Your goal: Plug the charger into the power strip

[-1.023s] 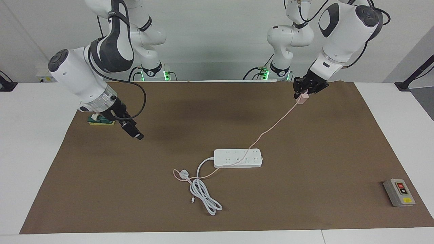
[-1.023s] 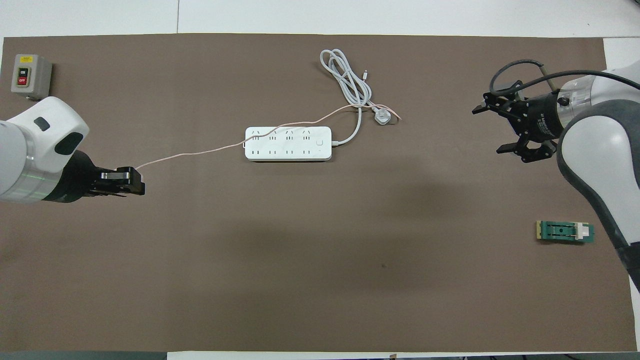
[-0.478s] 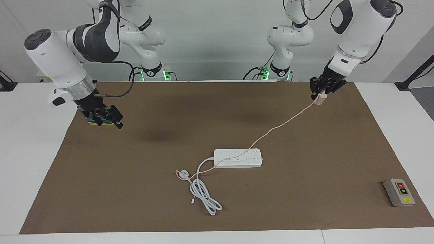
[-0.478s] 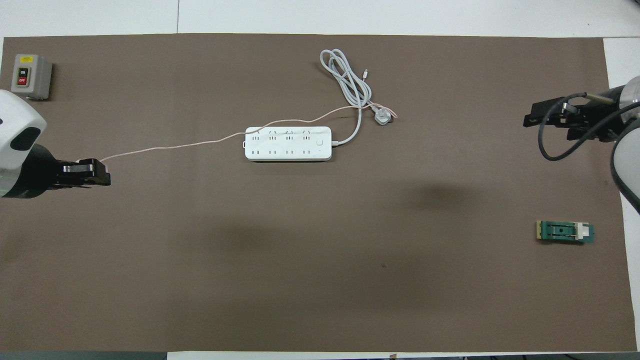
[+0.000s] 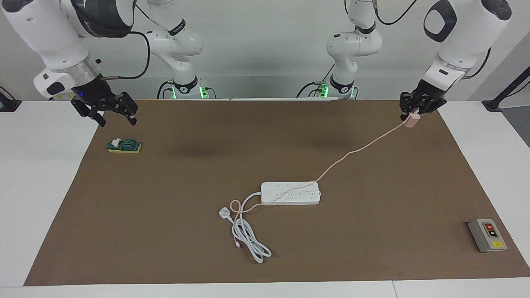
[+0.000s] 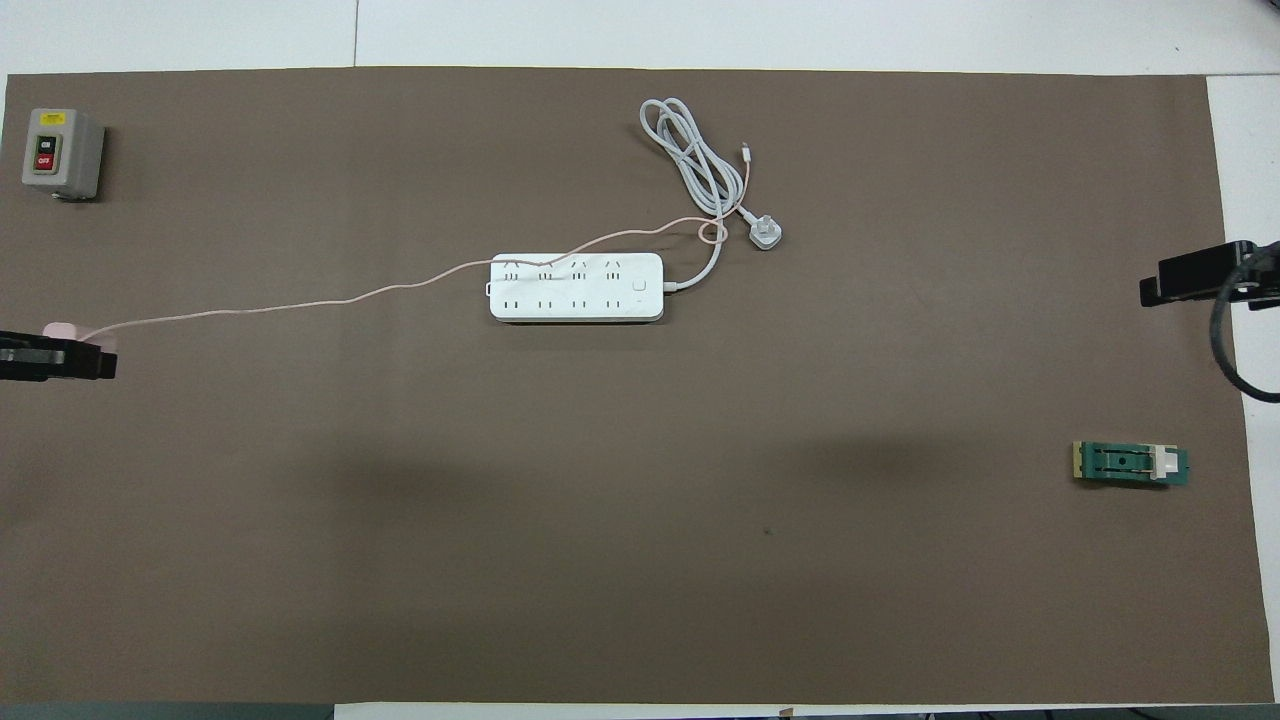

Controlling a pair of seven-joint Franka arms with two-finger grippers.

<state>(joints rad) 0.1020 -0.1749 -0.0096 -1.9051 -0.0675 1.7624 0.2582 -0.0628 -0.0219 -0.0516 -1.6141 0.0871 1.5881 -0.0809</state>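
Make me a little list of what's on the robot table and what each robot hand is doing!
left gripper: shut on the charger, up over the mat's edge at the left arm's end
pink cable: trails from the charger across the power strip
power strip: flat on the mat, nothing plugged in
right gripper: open, empty, moving high over the mat's edge
switch box: at the left arm's end, farther from the robots

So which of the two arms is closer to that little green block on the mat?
The right. Its gripper hangs with open jaws high up, off to the side of the green block. The left gripper is up at the mat's other end, holding the pink charger.
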